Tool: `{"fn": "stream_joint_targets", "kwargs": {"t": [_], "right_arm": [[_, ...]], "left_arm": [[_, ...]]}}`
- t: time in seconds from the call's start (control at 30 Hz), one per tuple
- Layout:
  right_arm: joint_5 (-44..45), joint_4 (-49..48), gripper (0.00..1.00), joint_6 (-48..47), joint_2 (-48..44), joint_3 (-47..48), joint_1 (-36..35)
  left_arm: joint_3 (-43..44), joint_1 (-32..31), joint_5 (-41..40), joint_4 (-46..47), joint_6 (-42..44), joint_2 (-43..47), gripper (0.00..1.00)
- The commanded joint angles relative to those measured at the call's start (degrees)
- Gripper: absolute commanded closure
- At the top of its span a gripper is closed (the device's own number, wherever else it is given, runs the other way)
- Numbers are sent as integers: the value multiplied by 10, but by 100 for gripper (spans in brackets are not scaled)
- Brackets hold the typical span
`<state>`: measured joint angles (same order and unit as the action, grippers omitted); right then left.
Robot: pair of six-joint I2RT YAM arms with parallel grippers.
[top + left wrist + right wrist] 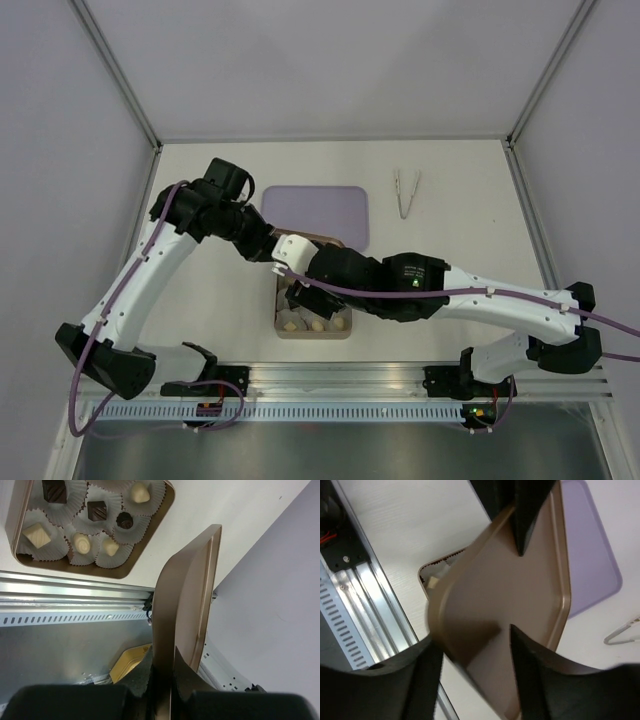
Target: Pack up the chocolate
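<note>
- While my left pincer is clamped tight on one edge of the brown lid, the lid is up off the counter, tilted and nearly edge-on to the left wrist camera.
- My right pincer has its jaws spread apart, with the lid's broad face filling the space just past them. I can't tell if either finger touches it, and no grip shows.
- Right wrist view: the left pincer's dark fingers bite the lid's far edge.
- The chocolate is in the brown box, each piece in its own white paper cup.
- Seven pieces show in the left wrist view: three dark, four pale cream.
- The box sits uncovered on the counter, close to the metal front rail and off to one side of the raised lid.
- Top view: both arms meet over the box and hide most of it. A few pale pieces show at its near end.
- A lilac mat lies flat behind the box.
- White tongs lie to the mat's right, apart from it.
</note>
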<state>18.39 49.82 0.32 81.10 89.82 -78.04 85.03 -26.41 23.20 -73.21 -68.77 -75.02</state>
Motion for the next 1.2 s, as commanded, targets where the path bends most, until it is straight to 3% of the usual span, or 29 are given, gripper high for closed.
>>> {"fn": "stream_joint_targets", "kwargs": {"t": [0.0,0.07,0.1,0.17,0.23,0.27,0.47,0.5,0.6,0.73,0.9,1.07,1.17], "right_arm": [[54,-58,45,-12,-17,-5,10],[83,-67,55,-14,-22,-5,12],[89,-70,66,-15,-23,-4,15],[94,-72,73,-19,-30,-4,21],[79,-75,82,-15,-38,-8,34],[73,-75,84,-5,-47,-13,38],[22,-68,99,56,-67,-19,54],[11,-65,100,92,-68,-19,58],[-58,-63,100,166,-76,-26,81],[-180,-45,99,308,-85,-46,166],[-387,-166,100,410,-131,-153,281],[-489,-331,100,498,-152,-243,317],[-525,-377,99,507,-144,-281,322]], "left_arm": [[-10,1,133,-150,-58,41,98],[-19,1,138,-150,-68,49,98],[-19,0,137,-150,-71,56,98],[-14,1,137,-149,-78,61,92],[-8,1,128,-149,-76,65,74],[-7,0,125,-149,-75,66,57],[28,1,93,-142,-72,73,3],[34,1,89,-138,-70,73,0],[53,2,73,-127,-51,69,0],[101,4,7,-108,19,59,0],[139,5,-53,-65,136,59,0],[24,6,-50,-7,181,94,0],[-47,6,-51,56,183,138,0]]}}
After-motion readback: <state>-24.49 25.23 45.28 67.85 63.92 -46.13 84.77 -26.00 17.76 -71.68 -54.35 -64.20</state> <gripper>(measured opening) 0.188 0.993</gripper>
